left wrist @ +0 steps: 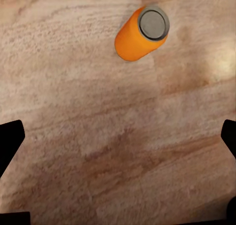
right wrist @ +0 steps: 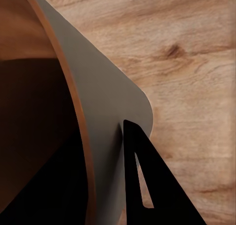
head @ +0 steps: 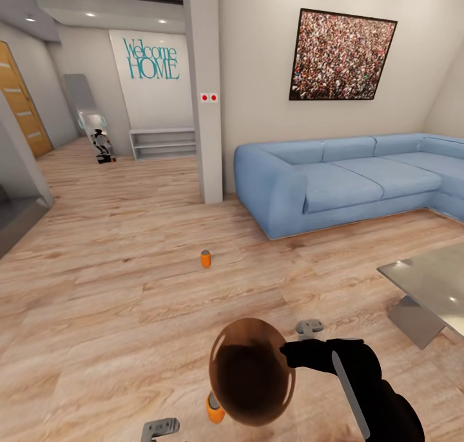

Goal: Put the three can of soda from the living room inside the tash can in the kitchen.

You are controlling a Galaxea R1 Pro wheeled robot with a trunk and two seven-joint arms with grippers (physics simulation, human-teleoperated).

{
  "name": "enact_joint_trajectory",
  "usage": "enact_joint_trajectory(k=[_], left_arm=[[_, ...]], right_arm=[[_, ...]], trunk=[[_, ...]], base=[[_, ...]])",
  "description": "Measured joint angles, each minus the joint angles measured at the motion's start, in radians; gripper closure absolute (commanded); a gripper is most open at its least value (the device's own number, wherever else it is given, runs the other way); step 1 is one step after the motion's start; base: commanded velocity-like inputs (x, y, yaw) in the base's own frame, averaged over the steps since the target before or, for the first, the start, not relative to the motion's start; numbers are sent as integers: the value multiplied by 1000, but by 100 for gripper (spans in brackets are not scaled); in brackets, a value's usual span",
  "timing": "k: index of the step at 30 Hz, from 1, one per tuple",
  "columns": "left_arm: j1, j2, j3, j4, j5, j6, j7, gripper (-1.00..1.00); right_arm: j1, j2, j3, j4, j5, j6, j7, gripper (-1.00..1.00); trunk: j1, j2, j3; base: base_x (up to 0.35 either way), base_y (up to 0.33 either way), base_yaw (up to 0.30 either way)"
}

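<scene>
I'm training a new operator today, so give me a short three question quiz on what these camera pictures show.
1. True or false: the right pincer grips the rim of the coppery brown round trash bin.
2. How many bright orange soda cans stand on the pale wood floor?
3. Multiple choice: the open left pincer is A) clamped on a can, B) above bare floor near the closer orange can, C) inside the bin.

Key:
1. True; the bin wall sits against its finger.
2. Two: the closer one and the farther orange can out toward the light-blue corner sofa.
3. B.
</scene>
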Motion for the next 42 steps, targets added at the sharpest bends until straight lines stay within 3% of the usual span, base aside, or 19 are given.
enact_joint_trajectory(k=[42], left_arm=[[-1, -1, 0, 0, 1, 0, 2, -100]], right_arm=[[0, -1, -1, 0, -4, 1, 2, 100]], trunk=[[0, 0, 0]], base=[[21, 0, 0]])
